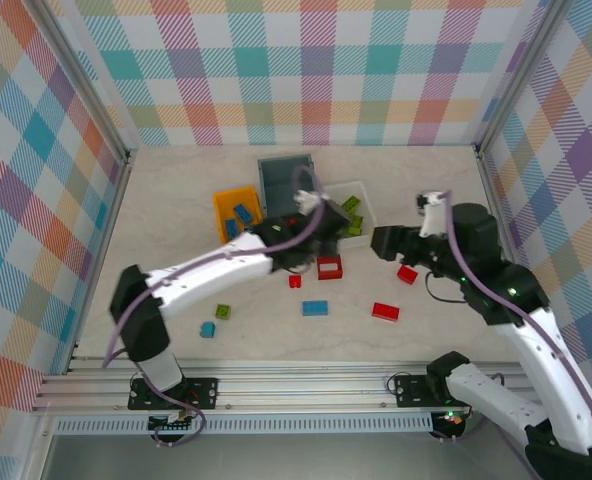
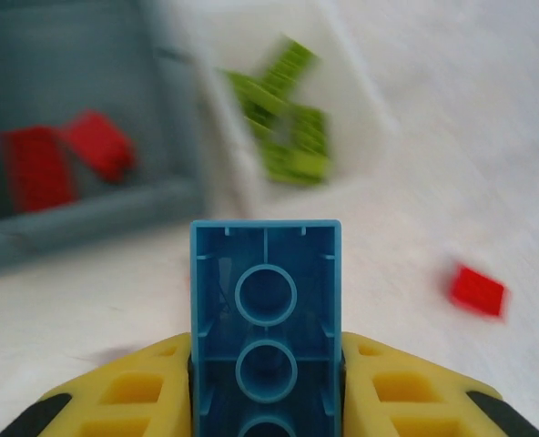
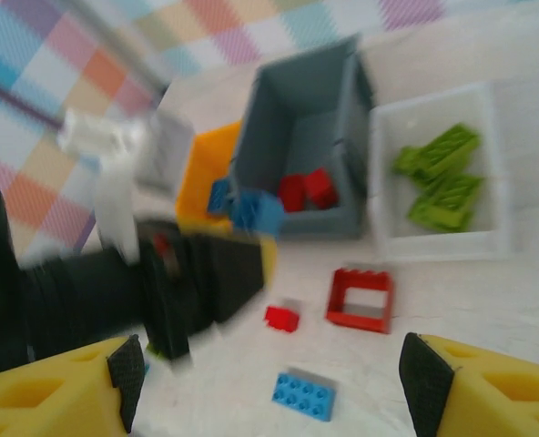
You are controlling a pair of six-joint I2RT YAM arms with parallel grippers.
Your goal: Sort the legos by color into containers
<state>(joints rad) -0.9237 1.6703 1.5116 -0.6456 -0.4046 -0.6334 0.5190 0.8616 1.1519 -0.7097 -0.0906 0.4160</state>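
Lego (image 2: 266, 319) blue | pinched between left fingers (image 2: 133, 391) | underside facing camera

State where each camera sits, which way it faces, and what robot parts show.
Top external: above, behind the bases, looking down on the table; left arm and right arm show.
Left wrist: looks along the left claw, shut on a blue studded plastic brick, toward the grey-blue rectangular plastic bin and white rectangular plastic bin.
Right wrist: looks past the open right claw at both bins and the left arm.
Shared: both wrist views show those two bins.
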